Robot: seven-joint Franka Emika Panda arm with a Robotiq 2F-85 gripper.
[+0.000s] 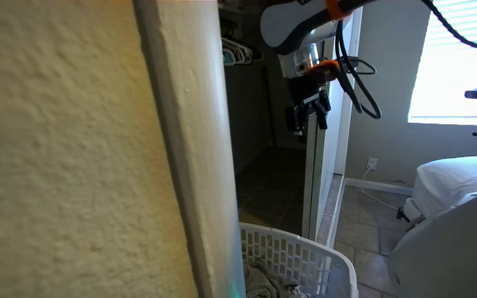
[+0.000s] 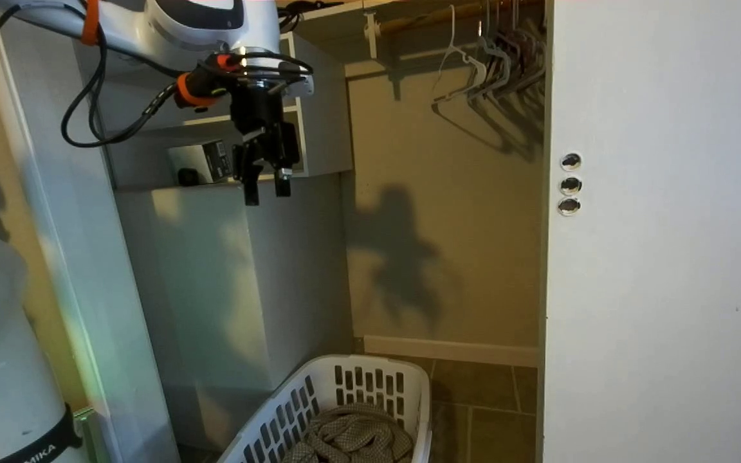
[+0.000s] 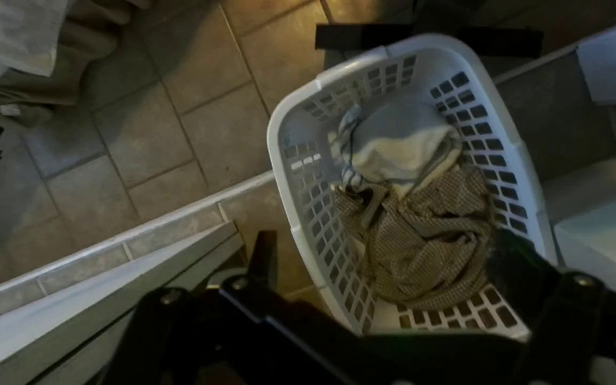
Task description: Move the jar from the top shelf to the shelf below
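Observation:
No jar shows clearly in any view. A grey-white shelf unit (image 2: 325,109) stands in the closet in an exterior view. A box (image 2: 185,161) with a small dark round object (image 2: 188,177) in front of it sits in its lower compartment; I cannot tell what the dark object is. My gripper (image 2: 267,195) points down in front of the unit, its fingers apart with nothing between them. It also shows in an exterior view (image 1: 311,127). In the wrist view my gripper (image 3: 383,243) is open, high above a laundry basket. The arm hides part of the upper compartments.
The white laundry basket (image 2: 420,411) stands on the floor with a brown checked cloth (image 3: 420,246) and a pale cloth (image 3: 404,139) inside. Sliding door (image 2: 653,257) stands at one side. Hangers (image 2: 493,71) hang from a rod. A bed (image 1: 458,178) is outside the closet.

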